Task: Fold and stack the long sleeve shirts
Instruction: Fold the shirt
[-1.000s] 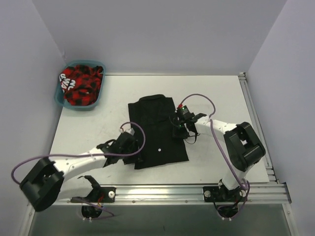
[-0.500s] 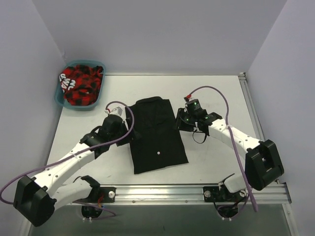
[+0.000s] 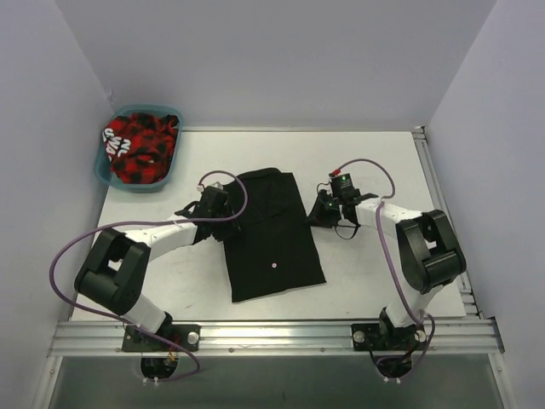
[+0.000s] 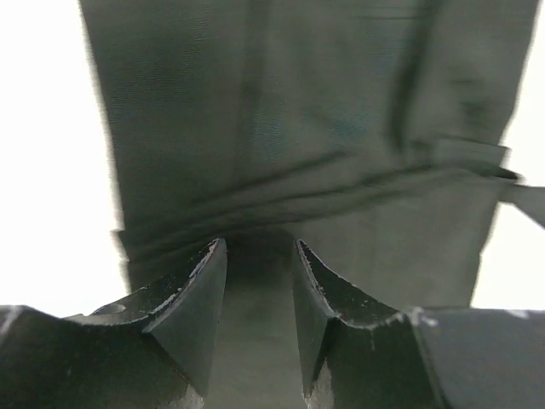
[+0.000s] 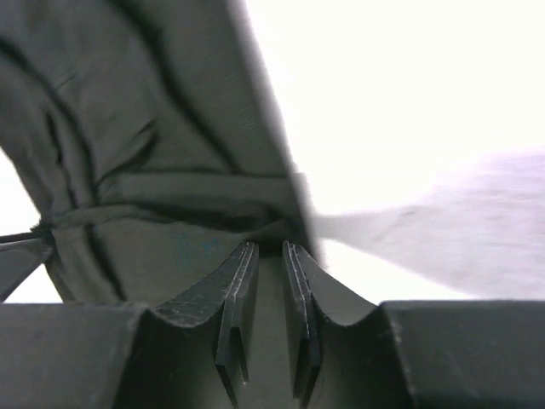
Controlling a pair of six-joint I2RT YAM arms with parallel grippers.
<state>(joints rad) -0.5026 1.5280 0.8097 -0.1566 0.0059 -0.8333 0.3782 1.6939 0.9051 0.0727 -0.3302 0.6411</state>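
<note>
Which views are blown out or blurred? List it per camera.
Top external: even light, sharp, though the black shirt shows little detail. Left wrist: table blown out white, shirt soft. Right wrist: table blown out, shirt edge smeared by blur.

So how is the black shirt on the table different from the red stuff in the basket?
The black shirt is plain; the red cloth has black checks. The black shirt lies flat on the table; the red cloth is bunched in the basket. The left gripper and right gripper are at the black shirt's sides, none at the red cloth. Both are soft cloth.
</note>
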